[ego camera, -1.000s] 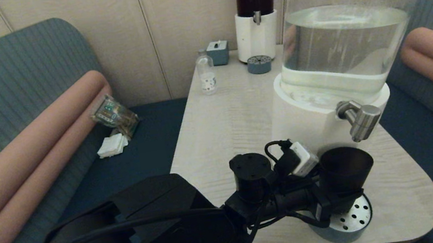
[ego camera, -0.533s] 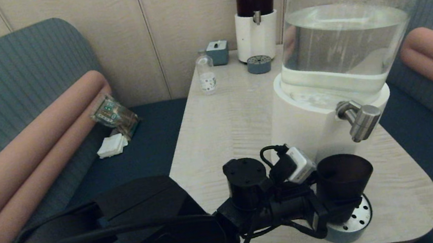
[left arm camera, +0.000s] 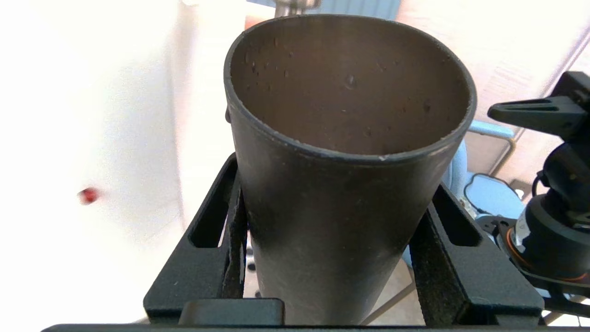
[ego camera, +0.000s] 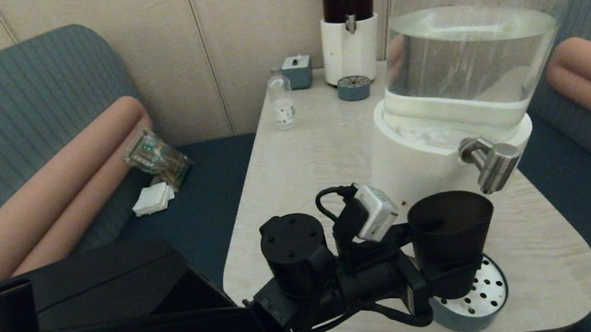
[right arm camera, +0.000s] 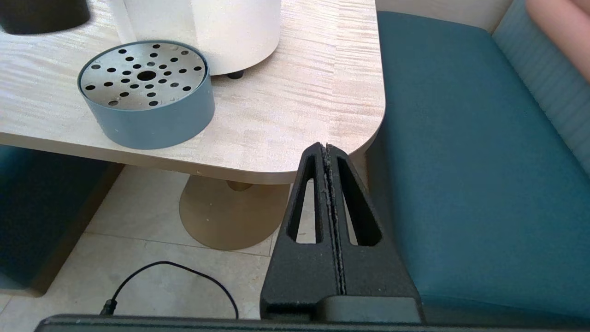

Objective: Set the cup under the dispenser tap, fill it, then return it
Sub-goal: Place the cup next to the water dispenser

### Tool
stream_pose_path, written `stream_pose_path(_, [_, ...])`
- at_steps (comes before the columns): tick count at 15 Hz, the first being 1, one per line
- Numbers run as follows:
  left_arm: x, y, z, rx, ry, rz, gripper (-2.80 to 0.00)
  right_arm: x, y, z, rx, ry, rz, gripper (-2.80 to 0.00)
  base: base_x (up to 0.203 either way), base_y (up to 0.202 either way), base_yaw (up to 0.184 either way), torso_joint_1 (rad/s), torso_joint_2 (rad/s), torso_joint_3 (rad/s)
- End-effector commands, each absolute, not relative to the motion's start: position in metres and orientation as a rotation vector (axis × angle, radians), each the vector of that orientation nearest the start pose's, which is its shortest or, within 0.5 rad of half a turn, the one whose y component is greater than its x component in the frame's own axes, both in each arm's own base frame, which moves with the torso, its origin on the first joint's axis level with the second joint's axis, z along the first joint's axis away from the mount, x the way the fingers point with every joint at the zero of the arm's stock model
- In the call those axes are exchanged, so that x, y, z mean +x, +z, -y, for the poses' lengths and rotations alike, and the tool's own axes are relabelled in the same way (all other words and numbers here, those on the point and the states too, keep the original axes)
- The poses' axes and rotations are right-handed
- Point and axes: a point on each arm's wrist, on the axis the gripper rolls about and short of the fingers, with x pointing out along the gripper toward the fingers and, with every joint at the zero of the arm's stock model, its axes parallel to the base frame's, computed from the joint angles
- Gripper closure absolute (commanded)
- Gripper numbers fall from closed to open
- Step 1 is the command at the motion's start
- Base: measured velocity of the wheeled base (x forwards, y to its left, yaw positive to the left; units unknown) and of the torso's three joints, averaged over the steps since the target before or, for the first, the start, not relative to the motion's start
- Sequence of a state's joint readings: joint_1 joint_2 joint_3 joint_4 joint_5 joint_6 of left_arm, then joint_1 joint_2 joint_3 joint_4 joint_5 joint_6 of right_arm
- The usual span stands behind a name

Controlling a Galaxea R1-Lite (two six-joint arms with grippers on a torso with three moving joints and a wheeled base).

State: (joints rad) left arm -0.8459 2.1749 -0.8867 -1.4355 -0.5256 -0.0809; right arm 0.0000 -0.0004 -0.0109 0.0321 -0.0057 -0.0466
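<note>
Cup (ego camera: 451, 236): upright, rim up, lifted just over the perforated drip tray (ego camera: 482, 296) at the table's near edge; droplets speckle its inner wall.
Left gripper (ego camera: 447, 284): clamped on the cup's lower body, one finger (left arm camera: 209, 258) pressed against each side, the wider rim rising clear above both.
Dispenser tap (ego camera: 491, 160): metal spout on the white base of the clear water tank (ego camera: 468, 46); the cup's rim sits below it and slightly toward the robot's left, not touching.
Right gripper (right arm camera: 328, 154): parked low beyond the table (right arm camera: 295, 106) corner, over the floor beside the teal bench seat (right arm camera: 461, 161), its two fingers pressed together with nothing between them.
Far end: smaller dark-liquid dispenser (ego camera: 349, 17) and a small clear bottle (ego camera: 281, 103).
</note>
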Motion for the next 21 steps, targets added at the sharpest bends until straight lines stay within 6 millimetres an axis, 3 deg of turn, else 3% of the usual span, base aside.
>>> stream_pose_path(1, [0.246,0.128,0.287,-0.098,-1.360,0.124,0.00,-0.024,0.075,0.000,-0.048,-0.006,-0.022,0.00,0.000,0.000,0.000,0.000,0.00,0.000])
stream_pose_path(4, [0.254,0.133,0.271,-0.100,-1.314,0.126,0.00,-0.024,0.075,0.000,-0.048,-0.006,-0.022,0.00,0.000,0.000,0.000,0.000,0.00,0.000])
stream_pose_path(7, [0.278,0.136,0.240,-0.099,-1.213,0.149,0.00,-0.024,0.075,0.000,-0.048,-0.006,-0.022,0.00,0.000,0.000,0.000,0.000,0.00,0.000])
stream_pose_path(10, [0.311,0.137,0.203,-0.096,-1.087,0.162,0.00,-0.024,0.075,0.000,-0.047,-0.006,-0.022,0.00,0.000,0.000,0.000,0.000,0.00,0.000])
stream_pose_path(13, [0.356,0.138,0.168,-0.098,-0.950,0.210,0.00,-0.024,0.075,0.000,-0.047,-0.006,-0.023,0.00,0.000,0.000,0.000,0.000,0.00,0.000])
stream_pose_path(18, [0.408,0.107,0.123,-0.087,-0.799,0.196,0.00,-0.024,0.075,0.000,-0.046,-0.006,-0.022,0.00,0.000,0.000,0.000,0.000,0.00,0.000])
stream_pose_path(21, [0.430,0.090,0.110,-0.081,-0.756,0.194,0.00,-0.024,0.075,0.000,-0.047,-0.006,-0.022,0.00,0.000,0.000,0.000,0.000,0.00,0.000])
